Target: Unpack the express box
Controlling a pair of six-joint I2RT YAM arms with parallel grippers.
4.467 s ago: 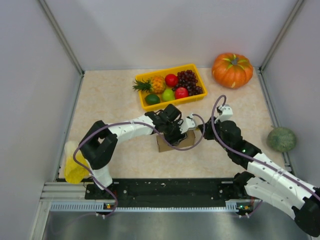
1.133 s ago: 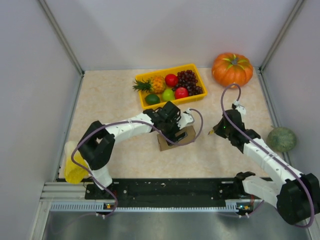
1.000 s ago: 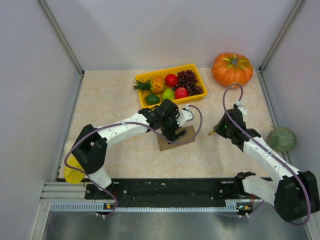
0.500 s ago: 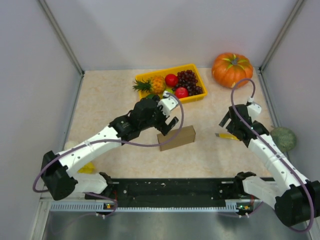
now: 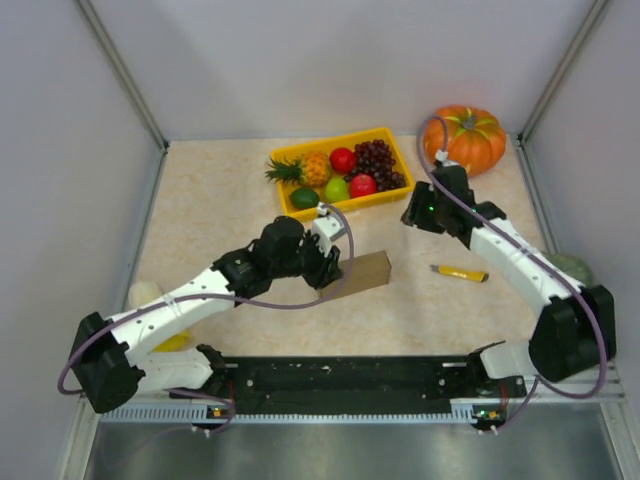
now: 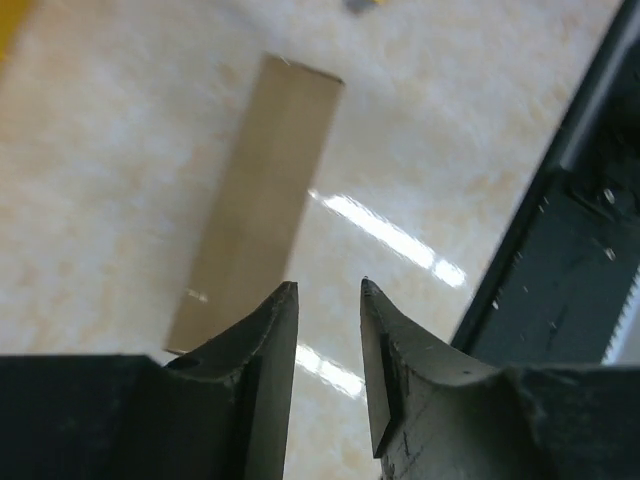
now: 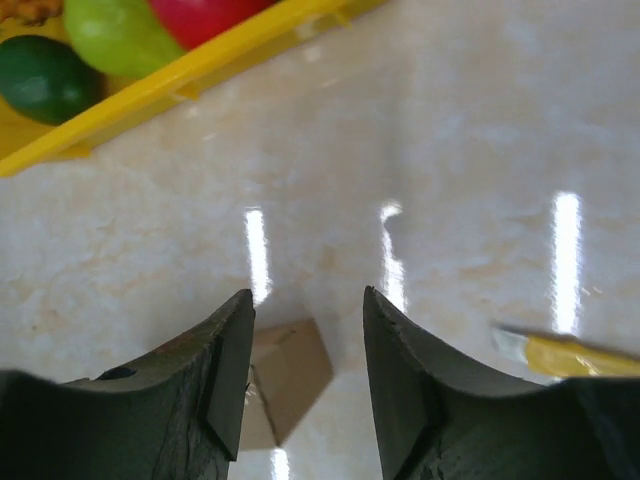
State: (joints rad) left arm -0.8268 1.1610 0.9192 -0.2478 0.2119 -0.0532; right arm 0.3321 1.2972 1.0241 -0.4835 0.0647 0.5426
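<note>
The left gripper [image 6: 328, 296] has its fingers [image 6: 268, 350] a narrow gap apart with nothing between them. Just beyond the tips lies the express box [image 6: 262, 190], plain brown cardboard on every face in view. It lies near the middle of the table [image 5: 220, 200], its left end at the gripper; whether they touch cannot be told. The right gripper [image 7: 305, 300] has its fingers [image 7: 400, 360] apart and empty, and it hangs by the near right corner of the yellow tray [image 7: 190, 75].

A yellow knife [image 5: 460, 272] lies flat between the box and the table's right edge, well apart from both grippers. Half a second ago the left fingers were spread wide over the box's left end; now they are much closer together. The right arm was then over the knife and has since swung toward the tray.
</note>
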